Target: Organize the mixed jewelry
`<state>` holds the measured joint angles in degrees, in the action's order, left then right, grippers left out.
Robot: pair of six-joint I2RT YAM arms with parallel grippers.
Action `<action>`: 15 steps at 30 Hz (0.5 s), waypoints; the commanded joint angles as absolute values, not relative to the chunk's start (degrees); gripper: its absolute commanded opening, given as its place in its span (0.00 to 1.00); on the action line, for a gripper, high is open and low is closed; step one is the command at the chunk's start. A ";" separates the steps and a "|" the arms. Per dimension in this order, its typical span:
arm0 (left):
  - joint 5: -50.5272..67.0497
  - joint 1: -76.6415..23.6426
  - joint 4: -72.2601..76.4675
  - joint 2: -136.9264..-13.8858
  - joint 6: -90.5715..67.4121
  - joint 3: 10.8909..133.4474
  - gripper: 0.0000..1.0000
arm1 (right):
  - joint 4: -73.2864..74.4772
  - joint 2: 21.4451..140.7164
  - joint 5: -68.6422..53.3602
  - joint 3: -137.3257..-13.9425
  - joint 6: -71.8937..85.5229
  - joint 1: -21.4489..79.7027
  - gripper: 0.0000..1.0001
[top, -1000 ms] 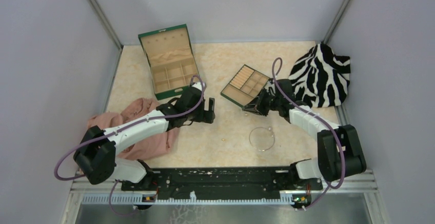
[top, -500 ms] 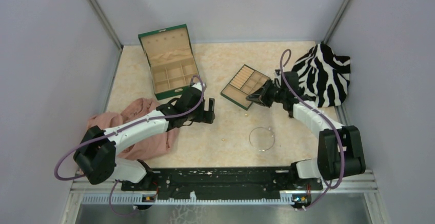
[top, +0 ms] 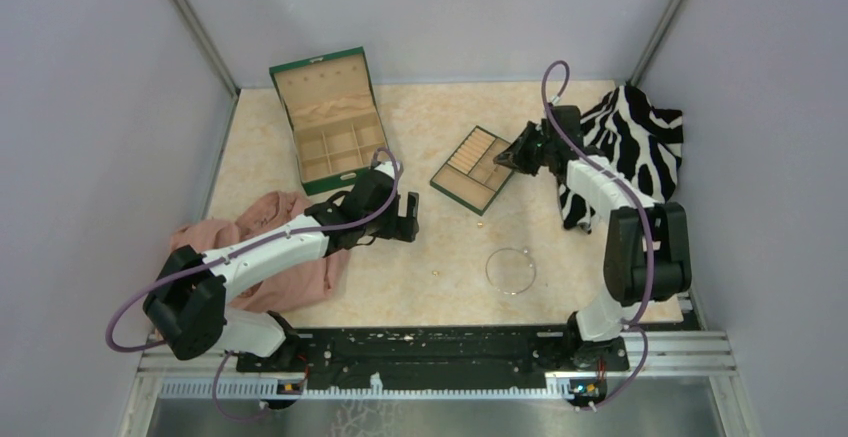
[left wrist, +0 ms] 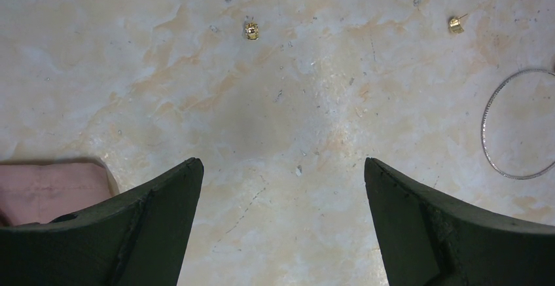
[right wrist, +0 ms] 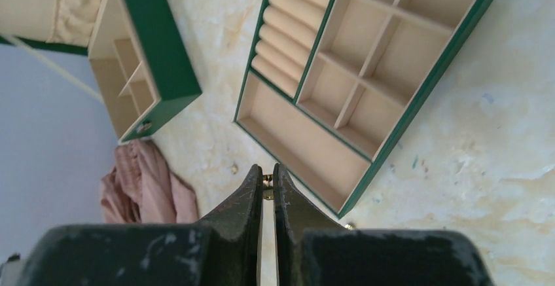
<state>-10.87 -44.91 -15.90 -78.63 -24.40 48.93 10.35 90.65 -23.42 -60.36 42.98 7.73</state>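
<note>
Closest to me on the bench (top: pixel 440 307), the wire hoop (top: pixel 511 270) lies flat, with 1 gold bead (top: pixel 437 273) well apart on its left. Just beyond, the left gripper (top: pixel 405 219) hovers low, jaws spread wide and empty. 2 beads and part of the hoop show ahead of it in its wrist view, so I judge it the nearer arm for them. A stray bead (top: pixel 481 223) sits just off the near corner of the tray (top: pixel 452 199).

Above the tray's right corner, seen from overhead, is the right gripper (right wrist: pixel 267 171), jaws clenched on a tiny gold piece (right wrist: pixel 267 180) pinched at the very tips. What matters now: in the wrist view those tips line up with the tray's outer rim beside its 1 long compartment, not clearly inside it — the compartments lie ahead and to the right. I'd carry the piece a little further in before letting go. Farthest back, the green box (top: pixel 330 107) stands with its lid up.
</note>
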 commanded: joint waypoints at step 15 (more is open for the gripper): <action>-11.69 -44.92 -16.92 -79.85 -23.02 50.58 0.99 | 16.97 107.78 -11.44 -81.98 34.18 7.29 0.03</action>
